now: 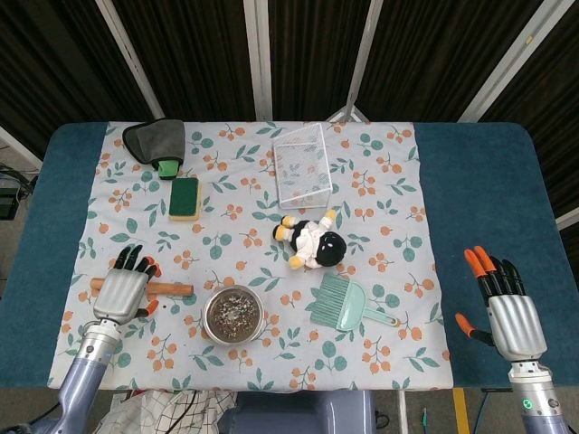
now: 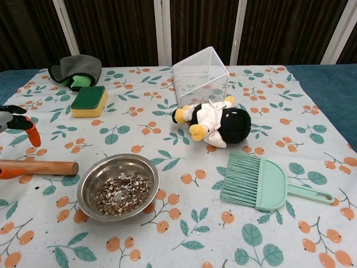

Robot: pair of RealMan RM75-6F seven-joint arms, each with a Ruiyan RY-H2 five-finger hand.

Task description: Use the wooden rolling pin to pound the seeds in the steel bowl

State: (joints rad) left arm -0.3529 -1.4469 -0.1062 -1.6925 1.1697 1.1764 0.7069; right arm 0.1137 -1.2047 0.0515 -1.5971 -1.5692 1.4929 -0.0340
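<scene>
The left hand (image 1: pixel 121 291), fingers spread and gripping nothing, hovers over the pin (image 1: pixel 172 288), which lies flat at nine o'clock of the seed-filled bowl (image 1: pixel 233 314), seemingly poised to grasp it, while the right hand (image 1: pixel 508 312) waits open and empty at the desk's (image 1: pixel 479 181) four o'clock corner.

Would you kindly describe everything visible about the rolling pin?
The rolling pin is a plain, smooth wooden cylinder of light brown colour, with no separate handles visible. It lies flat on the floral cloth, running left to right, just left of the steel bowl and apart from it. The left hand is over its left part, fingers spread; whether it already touches the pin cannot be told.
</scene>
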